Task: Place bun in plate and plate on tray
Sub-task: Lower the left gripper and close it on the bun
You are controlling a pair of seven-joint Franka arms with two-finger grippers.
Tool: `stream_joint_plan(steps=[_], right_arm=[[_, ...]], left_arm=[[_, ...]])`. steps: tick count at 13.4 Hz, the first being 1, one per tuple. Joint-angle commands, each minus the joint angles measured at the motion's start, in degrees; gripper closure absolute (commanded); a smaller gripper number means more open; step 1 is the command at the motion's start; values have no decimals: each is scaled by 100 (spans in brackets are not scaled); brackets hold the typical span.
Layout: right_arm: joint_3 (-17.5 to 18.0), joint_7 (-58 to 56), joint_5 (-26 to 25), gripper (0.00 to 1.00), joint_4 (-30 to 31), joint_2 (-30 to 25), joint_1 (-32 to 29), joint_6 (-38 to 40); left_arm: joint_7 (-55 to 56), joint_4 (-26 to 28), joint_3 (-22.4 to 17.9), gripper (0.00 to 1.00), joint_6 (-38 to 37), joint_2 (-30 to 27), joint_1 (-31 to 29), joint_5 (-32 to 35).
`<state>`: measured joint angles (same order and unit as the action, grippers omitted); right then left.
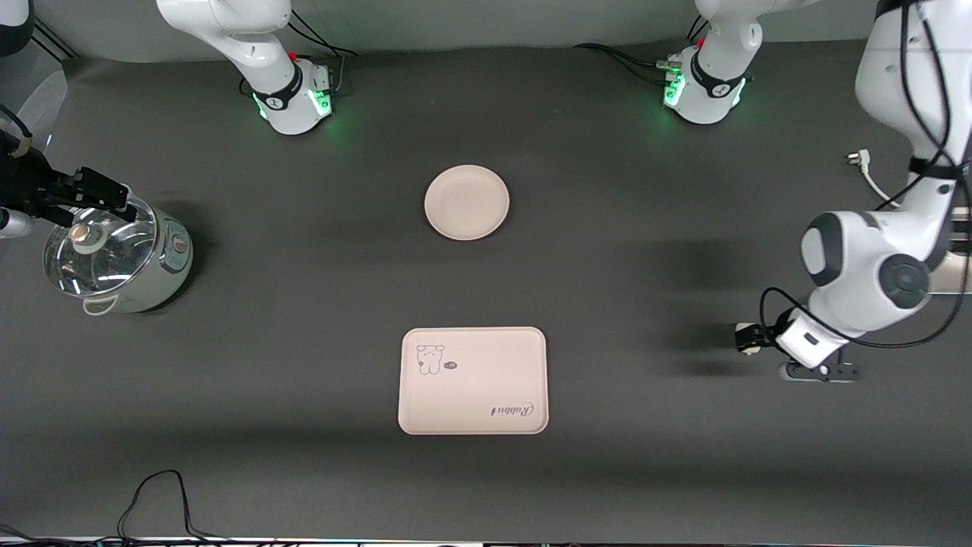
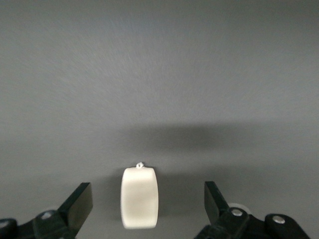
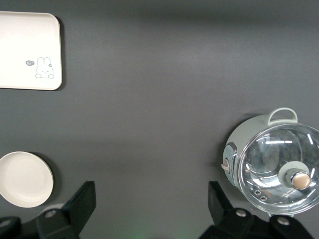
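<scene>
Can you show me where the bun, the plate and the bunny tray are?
bun (image 2: 139,197), left wrist view, middle of its white top.
plate (image 1: 466,202), front view, its bare centre.
tray (image 1: 478,387), front view, bare middle between the drawing and the script.

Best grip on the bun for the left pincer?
Take the bun across its short width, coming straight down from above. In the left wrist view it lies on the bare table as a narrow pillow, long flanks facing the two fingers of the open left pincer, which already straddles it. The flanks look the flattest faces; close gently, it probably squashes.
</scene>
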<state>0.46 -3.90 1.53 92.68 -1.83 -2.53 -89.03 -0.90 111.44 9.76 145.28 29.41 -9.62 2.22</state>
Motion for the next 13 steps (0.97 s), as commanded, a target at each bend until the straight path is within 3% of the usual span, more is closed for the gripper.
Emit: stream_joint_plan(steps=[1, 9, 10, 13], right_arm=[[-11, -120, 40, 0, -119, 165, -11, 79], [-125, -111, 181, 3, -146, 622, -63, 17], [-151, -102, 329, 3, -145, 639, -72, 0], [-353, -129, 401, 3, -128, 710, -72, -202]], left_arm=[[126, 483, -18, 0, 396, -155, 13, 111], [221, 510, -132, 6, 422, 3, 48, 366], [274, 510, -141, 11, 431, 21, 57, 366], [301, 510, -132, 57, 422, 30, 66, 366]])
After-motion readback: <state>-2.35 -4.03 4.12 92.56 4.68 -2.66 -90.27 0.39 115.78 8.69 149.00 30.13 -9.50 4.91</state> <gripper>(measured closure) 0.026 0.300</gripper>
